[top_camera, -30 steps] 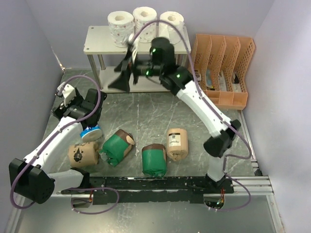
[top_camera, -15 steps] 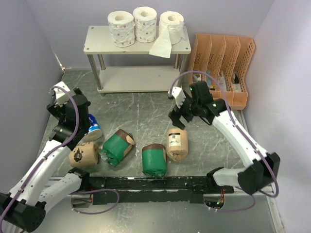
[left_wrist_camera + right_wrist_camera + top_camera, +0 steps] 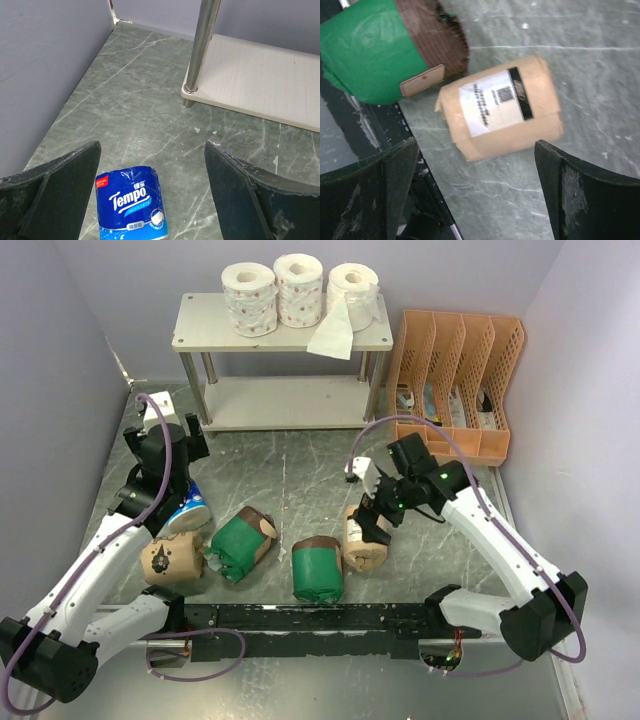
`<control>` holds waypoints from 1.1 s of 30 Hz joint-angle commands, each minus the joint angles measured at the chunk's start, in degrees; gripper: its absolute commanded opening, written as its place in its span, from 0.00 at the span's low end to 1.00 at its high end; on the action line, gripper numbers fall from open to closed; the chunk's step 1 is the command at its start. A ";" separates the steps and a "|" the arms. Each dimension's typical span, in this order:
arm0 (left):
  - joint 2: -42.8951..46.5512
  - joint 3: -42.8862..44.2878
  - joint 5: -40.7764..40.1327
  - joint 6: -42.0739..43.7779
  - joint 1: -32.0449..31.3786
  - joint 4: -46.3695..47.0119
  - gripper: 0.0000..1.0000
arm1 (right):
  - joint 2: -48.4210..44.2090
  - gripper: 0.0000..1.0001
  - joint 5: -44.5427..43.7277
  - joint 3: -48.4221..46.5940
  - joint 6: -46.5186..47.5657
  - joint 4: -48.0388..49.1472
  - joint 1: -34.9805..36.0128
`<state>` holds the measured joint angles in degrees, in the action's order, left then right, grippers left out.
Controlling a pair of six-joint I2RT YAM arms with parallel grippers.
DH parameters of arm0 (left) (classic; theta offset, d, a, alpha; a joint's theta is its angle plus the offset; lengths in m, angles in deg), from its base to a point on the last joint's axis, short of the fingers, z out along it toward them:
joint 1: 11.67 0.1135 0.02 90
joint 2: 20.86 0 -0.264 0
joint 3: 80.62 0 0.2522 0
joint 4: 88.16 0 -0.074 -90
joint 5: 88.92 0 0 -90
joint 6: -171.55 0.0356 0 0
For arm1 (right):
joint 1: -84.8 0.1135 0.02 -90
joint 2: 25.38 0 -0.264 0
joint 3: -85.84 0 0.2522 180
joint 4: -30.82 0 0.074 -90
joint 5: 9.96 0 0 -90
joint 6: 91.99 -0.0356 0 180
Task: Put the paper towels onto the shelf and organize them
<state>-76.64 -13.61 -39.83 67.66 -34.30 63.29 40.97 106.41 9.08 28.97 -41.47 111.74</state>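
Three white paper towel rolls (image 3: 300, 288) stand on the shelf's top board (image 3: 200, 335); the right one trails a loose sheet (image 3: 332, 335). On the floor lie a blue-wrapped roll (image 3: 188, 512), a tan roll (image 3: 172, 558), two green rolls (image 3: 240, 542) (image 3: 316, 570) and a labelled tan roll (image 3: 364, 535). My left gripper (image 3: 168, 455) is open and empty, above the blue roll (image 3: 131, 202). My right gripper (image 3: 375, 505) is open and empty, just above the labelled tan roll (image 3: 500, 107), with a green roll (image 3: 375, 50) beside it.
An orange slotted file organizer (image 3: 455, 380) stands right of the shelf. Grey walls close in left, back and right. A silver shelf post (image 3: 200, 50) and the lower board (image 3: 260, 75) lie ahead of my left gripper. A black rail (image 3: 320, 620) runs along the near edge.
My right arm has pulled back from the shelf and come down over the labelled tan roll. My left gripper has swung back and right over the blue roll. The rolls have not moved.
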 commanded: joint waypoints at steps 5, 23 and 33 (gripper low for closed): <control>0.13 0.53 -4.08 2.19 -0.22 1.13 0.96 | 5.58 1.00 -0.94 -2.66 -0.63 -3.78 13.99; -1.87 -0.36 -16.00 3.62 7.07 2.34 0.96 | 12.28 1.00 -16.26 -2.72 -4.44 2.42 41.27; -2.92 0.00 -17.34 2.64 7.78 1.70 0.96 | 18.31 1.00 -18.20 -3.47 -5.76 2.72 45.47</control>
<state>-79.38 -13.72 -54.58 70.20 -27.09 64.10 56.88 88.53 6.65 24.19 -38.63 155.56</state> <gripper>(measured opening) 0.959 1.000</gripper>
